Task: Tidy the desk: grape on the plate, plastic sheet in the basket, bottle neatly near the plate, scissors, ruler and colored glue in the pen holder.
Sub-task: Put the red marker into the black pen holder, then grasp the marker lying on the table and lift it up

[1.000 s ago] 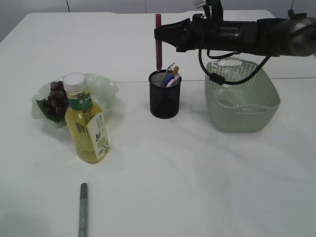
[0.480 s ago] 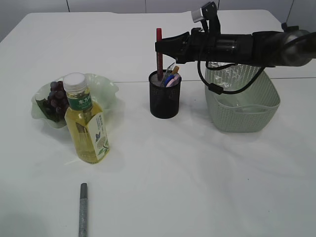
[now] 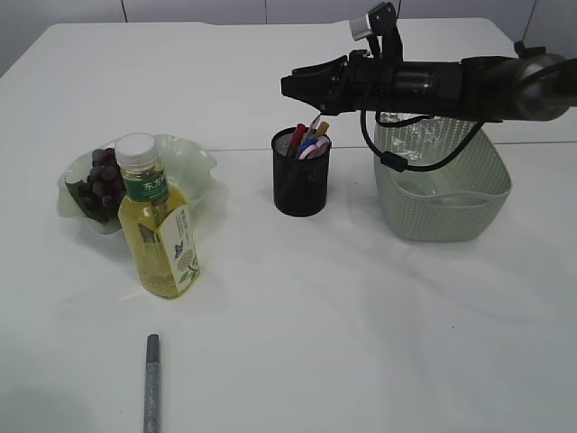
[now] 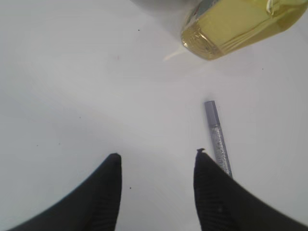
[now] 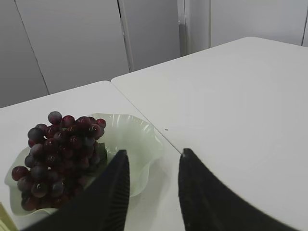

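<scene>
bottle (image 3: 159,225) | green neck label | Chinese characters "东方"

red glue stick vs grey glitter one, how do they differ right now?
Place: the red glue stick stands in the pen holder; the grey glitter glue stick lies on the table. Pose: red leans upright, only its tip showing; grey lies flat, fully visible. Colour: red versus grey. Both are slim sticks, and neither is held.

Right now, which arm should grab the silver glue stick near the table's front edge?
Left. Its end effector hovers open just beside the silver glue stick, near the bottle. The right end effector is over the pen holder, far off.
</scene>
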Motion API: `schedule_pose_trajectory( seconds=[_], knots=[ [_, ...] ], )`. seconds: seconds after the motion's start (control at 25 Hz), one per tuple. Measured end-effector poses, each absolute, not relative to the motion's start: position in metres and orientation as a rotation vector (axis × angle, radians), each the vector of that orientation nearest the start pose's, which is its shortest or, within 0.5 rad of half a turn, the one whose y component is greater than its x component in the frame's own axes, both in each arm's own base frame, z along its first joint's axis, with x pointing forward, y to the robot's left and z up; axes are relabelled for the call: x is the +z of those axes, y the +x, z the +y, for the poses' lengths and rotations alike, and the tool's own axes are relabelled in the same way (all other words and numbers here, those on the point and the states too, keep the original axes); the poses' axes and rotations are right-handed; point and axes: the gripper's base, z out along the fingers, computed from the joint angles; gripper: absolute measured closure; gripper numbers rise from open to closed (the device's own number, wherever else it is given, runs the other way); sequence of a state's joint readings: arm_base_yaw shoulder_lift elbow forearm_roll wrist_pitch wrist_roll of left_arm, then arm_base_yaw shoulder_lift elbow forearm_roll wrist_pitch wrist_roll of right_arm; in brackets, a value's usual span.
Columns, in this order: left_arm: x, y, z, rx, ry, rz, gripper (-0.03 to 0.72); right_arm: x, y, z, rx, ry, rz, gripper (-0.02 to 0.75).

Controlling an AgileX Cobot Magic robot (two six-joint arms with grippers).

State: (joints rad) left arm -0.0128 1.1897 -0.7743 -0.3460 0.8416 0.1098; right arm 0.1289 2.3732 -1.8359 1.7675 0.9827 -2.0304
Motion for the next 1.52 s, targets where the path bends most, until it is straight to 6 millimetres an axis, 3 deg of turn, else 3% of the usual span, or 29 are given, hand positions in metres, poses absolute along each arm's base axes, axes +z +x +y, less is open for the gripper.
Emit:
schedule_pose_trajectory(
  seconds=[0.2,0.36,0.6,0.68,0.84,0.96,1.16,1.52],
  knots=[
    [0.259,0.212,-0.026,-0.388,-0.077,2.704,0.327,0.197,0.503,0.140,0.897,-0.808,1.568,0.478],
    [0.259,0.212,-0.026,-0.388,-0.077,2.704,0.327,0.226,0.494,0.137,0.862,-0.830,1.689,0.477],
    [0.259,0.212,-0.026,-0.388,-0.077,2.704,0.327,0.288,0.459,0.129,0.828,-0.812,1.993,0.477],
    [0.259,0.212,-0.026,-0.388,-0.077,2.704,0.327,0.309,0.442,0.132,0.793,-0.804,2.099,0.477],
    [0.259,0.212,-0.026,-0.388,-0.077,2.704,0.327,0.331,0.406,0.150,0.705,-0.839,2.299,0.477],
    [0.259,0.212,-0.026,-0.388,-0.077,2.704,0.327,0.334,0.383,0.172,0.635,-0.877,2.415,0.477],
    [0.259,0.212,-0.026,-0.388,-0.077,2.704,0.327,0.323,0.355,0.206,0.549,-0.922,2.566,0.477],
    [0.258,0.208,-0.027,-0.401,-0.067,2.749,0.327,0.307,0.337,0.219,0.512,-0.845,2.735,0.477]
  ],
)
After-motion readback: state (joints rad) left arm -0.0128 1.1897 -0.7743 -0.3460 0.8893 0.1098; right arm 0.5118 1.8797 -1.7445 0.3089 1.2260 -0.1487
